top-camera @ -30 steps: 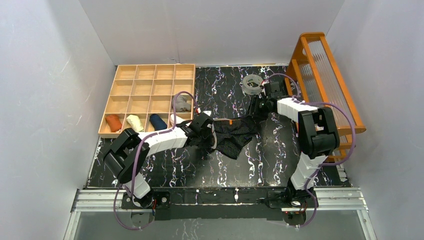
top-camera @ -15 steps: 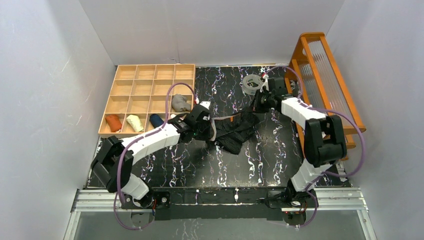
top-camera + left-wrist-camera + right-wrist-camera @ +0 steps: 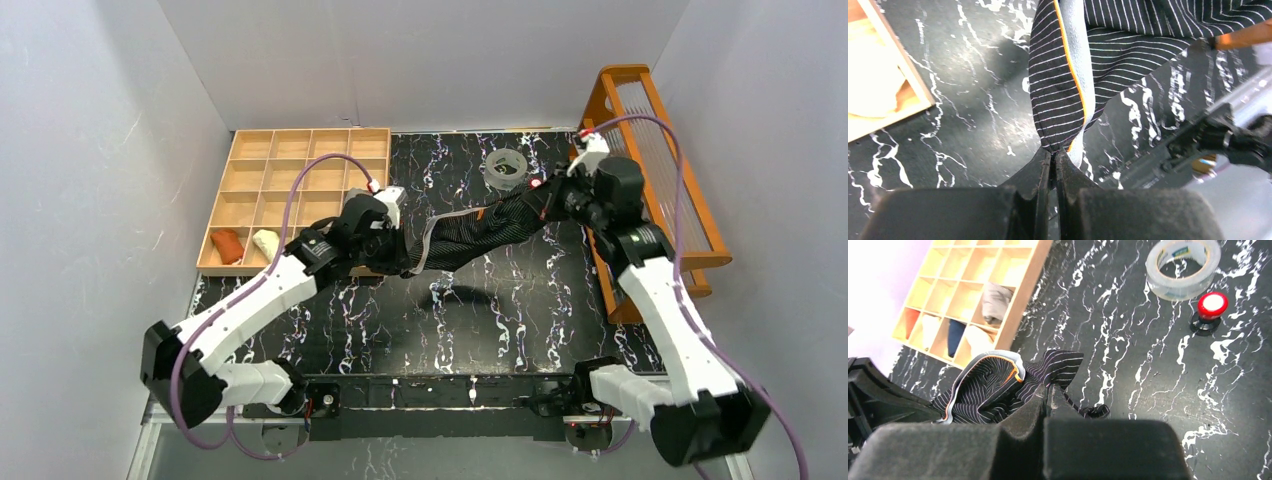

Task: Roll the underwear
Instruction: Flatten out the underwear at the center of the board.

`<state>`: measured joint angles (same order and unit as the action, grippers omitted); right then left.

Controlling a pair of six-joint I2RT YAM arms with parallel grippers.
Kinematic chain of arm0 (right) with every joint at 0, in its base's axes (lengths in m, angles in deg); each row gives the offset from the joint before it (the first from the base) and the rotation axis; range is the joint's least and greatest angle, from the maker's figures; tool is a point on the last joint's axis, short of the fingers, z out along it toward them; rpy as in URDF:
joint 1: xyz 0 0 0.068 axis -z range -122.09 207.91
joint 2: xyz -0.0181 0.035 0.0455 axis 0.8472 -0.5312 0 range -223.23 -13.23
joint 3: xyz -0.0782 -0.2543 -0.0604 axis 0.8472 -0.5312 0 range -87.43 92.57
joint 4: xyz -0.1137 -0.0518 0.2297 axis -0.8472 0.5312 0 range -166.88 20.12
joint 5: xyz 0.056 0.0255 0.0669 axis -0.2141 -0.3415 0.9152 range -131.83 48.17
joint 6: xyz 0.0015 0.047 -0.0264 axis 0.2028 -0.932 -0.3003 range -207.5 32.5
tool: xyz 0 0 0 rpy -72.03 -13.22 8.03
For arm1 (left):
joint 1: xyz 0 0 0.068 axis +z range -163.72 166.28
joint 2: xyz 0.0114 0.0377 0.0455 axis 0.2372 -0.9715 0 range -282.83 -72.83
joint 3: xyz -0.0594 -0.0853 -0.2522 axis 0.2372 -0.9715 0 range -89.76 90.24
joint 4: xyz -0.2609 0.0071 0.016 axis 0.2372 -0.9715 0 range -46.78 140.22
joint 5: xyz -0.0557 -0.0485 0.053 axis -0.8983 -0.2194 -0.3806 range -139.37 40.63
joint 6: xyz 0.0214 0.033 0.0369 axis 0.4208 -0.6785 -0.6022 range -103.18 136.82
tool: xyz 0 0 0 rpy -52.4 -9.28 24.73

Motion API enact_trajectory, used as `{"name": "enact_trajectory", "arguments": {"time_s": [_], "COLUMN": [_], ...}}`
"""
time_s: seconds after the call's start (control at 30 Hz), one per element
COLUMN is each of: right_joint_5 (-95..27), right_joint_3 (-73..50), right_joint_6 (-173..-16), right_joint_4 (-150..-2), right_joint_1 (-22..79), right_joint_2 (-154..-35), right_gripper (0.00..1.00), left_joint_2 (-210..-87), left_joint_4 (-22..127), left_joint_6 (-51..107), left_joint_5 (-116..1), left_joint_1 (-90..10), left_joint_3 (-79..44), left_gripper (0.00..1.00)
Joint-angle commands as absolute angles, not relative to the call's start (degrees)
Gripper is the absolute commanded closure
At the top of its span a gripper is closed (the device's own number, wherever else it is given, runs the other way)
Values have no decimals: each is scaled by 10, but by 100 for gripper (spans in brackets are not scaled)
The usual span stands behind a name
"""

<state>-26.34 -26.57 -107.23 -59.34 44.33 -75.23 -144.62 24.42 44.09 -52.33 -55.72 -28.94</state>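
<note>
Raised and stretched taut since earlier: striped underwear (image 3: 478,232), ends clamped tight in left gripper (image 3: 1054,154) and right gripper (image 3: 1046,391).

A black table (image 3: 520,300) veined with white is shown; a clear tape ring (image 3: 505,168) is laid flat on it toward the far side; a small red-topped object (image 3: 1212,304) is stood just beside the ring, to its near right; a wooden compartment tray (image 3: 262,178) is set well to the left of the ring, at the far left corner; an orange rack (image 3: 622,71) is placed to the right of the ring, along the table's right edge.
</note>
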Motion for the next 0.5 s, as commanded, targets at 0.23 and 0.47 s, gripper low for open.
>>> {"name": "enact_trajectory", "arguments": {"time_s": [0.23, 0.47], "right_joint_5": [-235, -273], "right_joint_3": [-283, -364], "right_joint_6": [-1088, -1119], "right_joint_4": [-425, -427], "right_joint_1": [444, 444], "right_joint_2": [-593, -721], "right_gripper": [99, 63], "left_joint_2": [-1333, -1456], "left_joint_4": [109, 196], "left_joint_6": [462, 454], "left_joint_5": [-657, -601], "left_joint_1": [-555, -555], "left_joint_3": [-272, -347], "left_gripper": [100, 100]}}
